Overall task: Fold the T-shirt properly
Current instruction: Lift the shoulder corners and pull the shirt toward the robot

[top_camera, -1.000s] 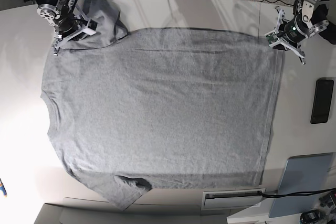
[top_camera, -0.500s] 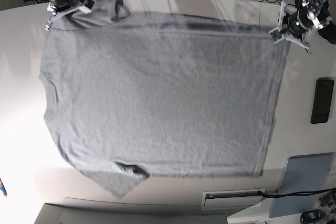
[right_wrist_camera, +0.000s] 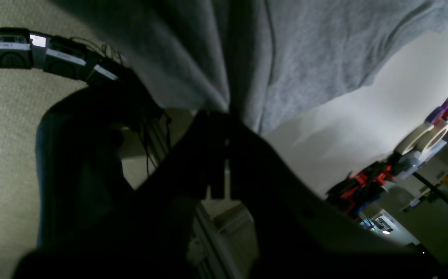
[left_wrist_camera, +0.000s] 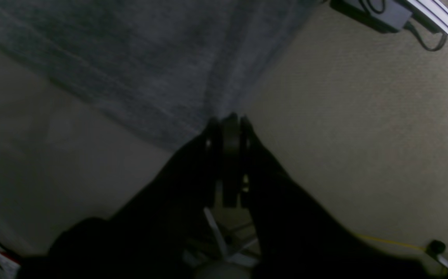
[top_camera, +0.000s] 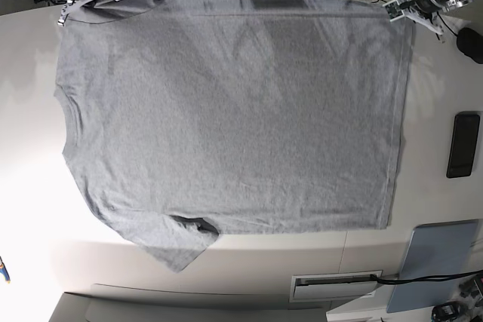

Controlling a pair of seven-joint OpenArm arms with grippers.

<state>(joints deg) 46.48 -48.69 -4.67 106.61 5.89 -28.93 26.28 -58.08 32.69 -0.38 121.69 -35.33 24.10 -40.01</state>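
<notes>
T-shirt [top_camera: 226, 111] pinched in both claws.

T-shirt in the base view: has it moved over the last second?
Yes. The T-shirt has slid toward the table's far edge at the top of the view; its hem corner now sits well above the fixed black phone, pulled by both grippers.

Left arm: reaches to the far edge on the base view's right.
Left tool [top_camera: 394, 7]: closed, pinching a T-shirt [top_camera: 226, 111] corner.
Right arm: raised at the far edge, base view's left.
Right tool [top_camera: 69, 7]: closed, clamping bunched cloth by the sleeve.
</notes>
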